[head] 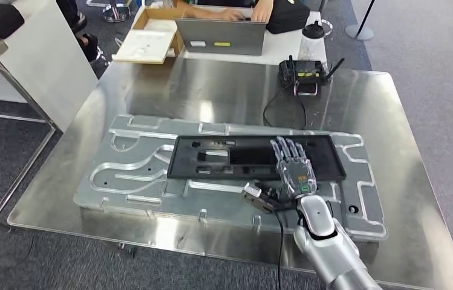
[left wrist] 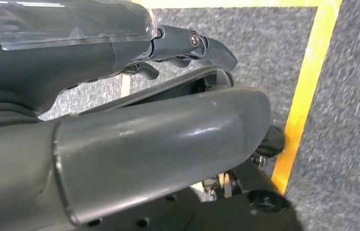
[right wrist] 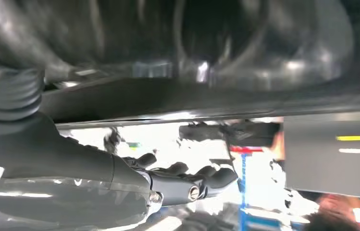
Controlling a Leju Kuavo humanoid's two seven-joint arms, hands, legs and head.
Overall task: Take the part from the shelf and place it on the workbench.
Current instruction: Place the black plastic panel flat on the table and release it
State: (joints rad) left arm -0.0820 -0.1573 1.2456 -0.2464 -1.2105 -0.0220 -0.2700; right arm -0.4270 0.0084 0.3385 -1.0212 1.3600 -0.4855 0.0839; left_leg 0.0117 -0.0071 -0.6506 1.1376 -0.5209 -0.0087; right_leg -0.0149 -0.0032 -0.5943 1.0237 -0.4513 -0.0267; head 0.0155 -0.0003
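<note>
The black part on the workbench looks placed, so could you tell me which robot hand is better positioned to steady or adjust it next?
Probably the right robot hand: it lies over the black part on the workbench, fingers spread.

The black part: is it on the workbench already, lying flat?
Yes. The black part lies flat on the workbench's metal fixture plate, with the right hand spread over it.

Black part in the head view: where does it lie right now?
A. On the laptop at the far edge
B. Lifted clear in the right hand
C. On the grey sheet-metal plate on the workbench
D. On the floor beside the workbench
C. The black part lies flat on the grey plate on the workbench, with the right hand spread over its right portion.
</note>
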